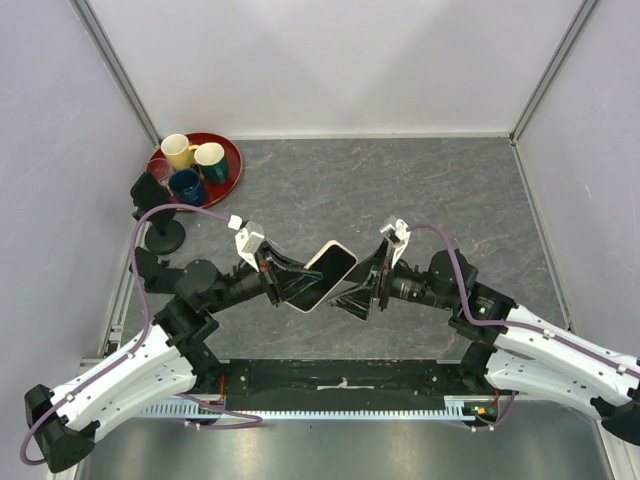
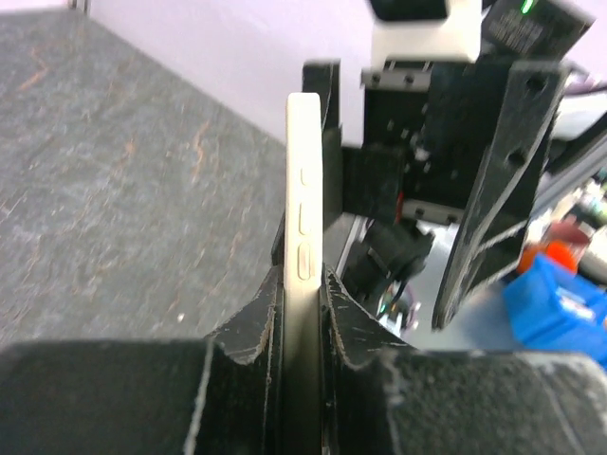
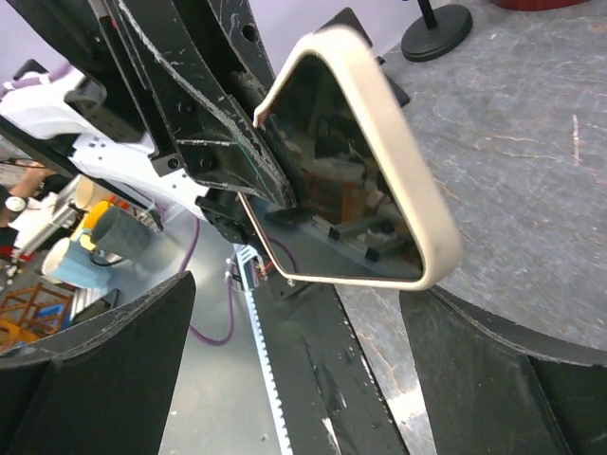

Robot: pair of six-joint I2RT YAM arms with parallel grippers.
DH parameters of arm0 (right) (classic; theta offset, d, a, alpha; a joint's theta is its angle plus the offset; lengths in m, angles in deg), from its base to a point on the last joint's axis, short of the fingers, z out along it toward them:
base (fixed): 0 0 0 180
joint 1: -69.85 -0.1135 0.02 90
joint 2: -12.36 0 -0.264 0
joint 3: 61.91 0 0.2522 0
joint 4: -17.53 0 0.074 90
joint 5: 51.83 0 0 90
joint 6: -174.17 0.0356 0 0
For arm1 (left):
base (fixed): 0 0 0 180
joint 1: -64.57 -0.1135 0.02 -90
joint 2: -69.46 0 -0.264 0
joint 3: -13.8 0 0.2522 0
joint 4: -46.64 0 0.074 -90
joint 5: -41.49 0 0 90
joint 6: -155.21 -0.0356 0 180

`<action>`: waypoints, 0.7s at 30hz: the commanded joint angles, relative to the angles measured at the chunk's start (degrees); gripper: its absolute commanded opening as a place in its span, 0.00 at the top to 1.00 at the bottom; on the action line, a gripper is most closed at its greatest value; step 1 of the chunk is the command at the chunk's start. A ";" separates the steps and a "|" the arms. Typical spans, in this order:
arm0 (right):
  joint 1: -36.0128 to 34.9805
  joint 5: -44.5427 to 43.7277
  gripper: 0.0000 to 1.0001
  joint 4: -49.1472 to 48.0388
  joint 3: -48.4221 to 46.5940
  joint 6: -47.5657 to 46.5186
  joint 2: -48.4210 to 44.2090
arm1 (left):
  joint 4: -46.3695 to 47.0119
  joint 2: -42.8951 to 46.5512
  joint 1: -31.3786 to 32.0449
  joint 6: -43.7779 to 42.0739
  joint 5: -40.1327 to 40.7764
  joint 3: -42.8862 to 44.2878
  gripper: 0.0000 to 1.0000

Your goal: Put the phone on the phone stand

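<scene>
Left gripper [image 1: 295, 283] is pinching the phone [image 1: 325, 275] by one end, fingers pressed on its flat faces. The rest of the phone sticks out into the air, off the bench [image 1: 400, 190], about mid-way between the two arms. Right gripper [image 1: 358, 290] is spread wide. The wrist view shows the phone's free end between its fingers with gaps on both sides, and I see no contact.

My read of the step: the left arm now hands the phone to the right arm.
- First I'd close the right gripper on the phone's free end, before the left gripper opens, so the phone stays held.
- The grip is at one end with a long overhang, so I'd move slowly and avoid wrist jerks, since the phone could pivot in the pinch.

The stand [image 1: 152, 193] is at far left, well apart from the phone. Its round foot sits near the left arm's elbow, and the cable loops close by. The red tray [image 1: 232, 160] with cups [image 1: 210, 158] is just behind the stand, and the left wall [image 1: 60, 150] is near. With things close on three sides, I'd come in from above and from the bench-centre side, where there is room, keeping the phone's free end away from the cups.
</scene>
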 commanded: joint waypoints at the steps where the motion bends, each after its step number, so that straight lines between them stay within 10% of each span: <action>1: -0.06 3.64 0.06 -13.64 1.87 6.17 3.25 | 31.13 -0.70 -0.14 16.31 6.24 -3.22 0.98; 14: -0.06 5.60 0.54 -30.53 4.51 14.34 10.29 | 52.11 -7.83 -0.05 25.48 7.82 -7.71 0.98; 21: 0.02 6.47 0.57 -39.24 5.92 18.39 12.31 | 55.01 -7.56 -0.14 26.01 9.23 -9.64 0.98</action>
